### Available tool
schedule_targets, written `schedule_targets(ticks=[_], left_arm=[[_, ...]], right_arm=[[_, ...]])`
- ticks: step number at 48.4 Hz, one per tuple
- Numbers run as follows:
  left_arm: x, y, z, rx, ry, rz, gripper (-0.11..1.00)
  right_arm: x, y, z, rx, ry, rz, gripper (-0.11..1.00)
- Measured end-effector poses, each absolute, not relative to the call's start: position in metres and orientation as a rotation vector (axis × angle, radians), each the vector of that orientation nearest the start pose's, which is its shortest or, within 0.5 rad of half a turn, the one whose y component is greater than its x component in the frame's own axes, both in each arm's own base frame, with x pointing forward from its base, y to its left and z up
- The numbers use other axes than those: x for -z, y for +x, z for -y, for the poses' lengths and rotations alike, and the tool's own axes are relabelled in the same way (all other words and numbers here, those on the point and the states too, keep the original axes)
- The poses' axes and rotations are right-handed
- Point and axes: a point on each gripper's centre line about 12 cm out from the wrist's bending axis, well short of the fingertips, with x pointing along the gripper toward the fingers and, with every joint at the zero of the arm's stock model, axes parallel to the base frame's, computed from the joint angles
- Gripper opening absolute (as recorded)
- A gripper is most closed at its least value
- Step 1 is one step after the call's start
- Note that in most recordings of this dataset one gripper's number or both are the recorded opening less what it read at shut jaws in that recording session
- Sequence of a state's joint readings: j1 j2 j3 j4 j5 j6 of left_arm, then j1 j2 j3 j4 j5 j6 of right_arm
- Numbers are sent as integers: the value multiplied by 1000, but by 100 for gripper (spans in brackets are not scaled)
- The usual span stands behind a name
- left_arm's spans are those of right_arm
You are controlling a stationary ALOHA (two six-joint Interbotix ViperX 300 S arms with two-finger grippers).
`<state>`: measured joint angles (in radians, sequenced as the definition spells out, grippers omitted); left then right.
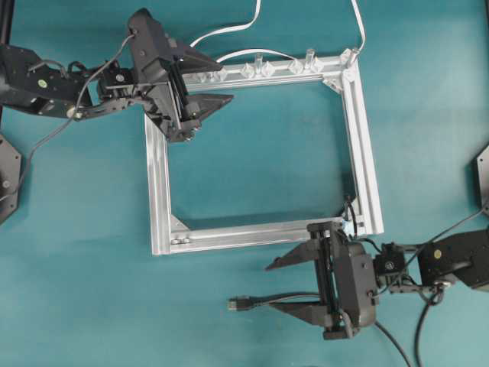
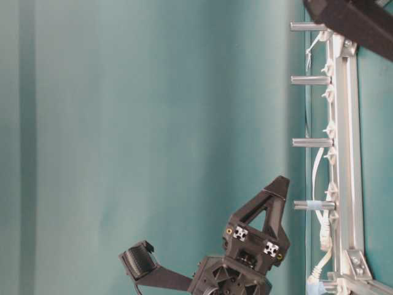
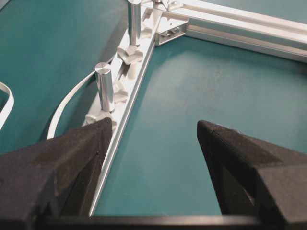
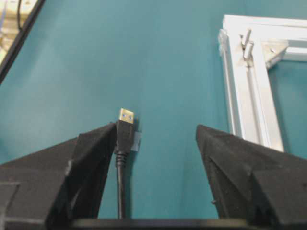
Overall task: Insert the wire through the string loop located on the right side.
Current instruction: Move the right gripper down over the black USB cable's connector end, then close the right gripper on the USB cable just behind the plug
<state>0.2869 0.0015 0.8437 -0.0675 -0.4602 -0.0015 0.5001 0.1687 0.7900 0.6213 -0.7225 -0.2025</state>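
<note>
Wire [image 4: 124,129] on table beside frame [image 1: 365,153] | both claws [image 1: 281,284] [image 1: 220,80] spread, empty

**Four views around one frame**

The overhead view looks straight down on the whole aluminium frame [image 1: 263,149] and both arms. The table-level view, turned sideways, looks low along the frame's post-lined bar [image 2: 341,153]. Each wrist view looks forward, close, between its own fingers: the left shares that bar [image 3: 125,120], the right the frame's near corner [image 4: 249,76].

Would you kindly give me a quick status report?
Both grippers open, empty. Wire on table beside right gripper. Left gripper over frame. Nothing blocking.
</note>
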Motion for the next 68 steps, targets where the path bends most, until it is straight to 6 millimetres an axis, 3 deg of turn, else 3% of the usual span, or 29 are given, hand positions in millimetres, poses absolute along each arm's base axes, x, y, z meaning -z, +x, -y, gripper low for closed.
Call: schedule_targets(ticks=[34, 68], left_arm=[[-162, 353, -103, -310, -107, -366, 76], [-161, 355, -95, -291, -105, -371, 76]], right_arm=[[-97, 372, -148, -24, 113, -340, 76], [-67, 380, -172, -60, 83, -383, 75]])
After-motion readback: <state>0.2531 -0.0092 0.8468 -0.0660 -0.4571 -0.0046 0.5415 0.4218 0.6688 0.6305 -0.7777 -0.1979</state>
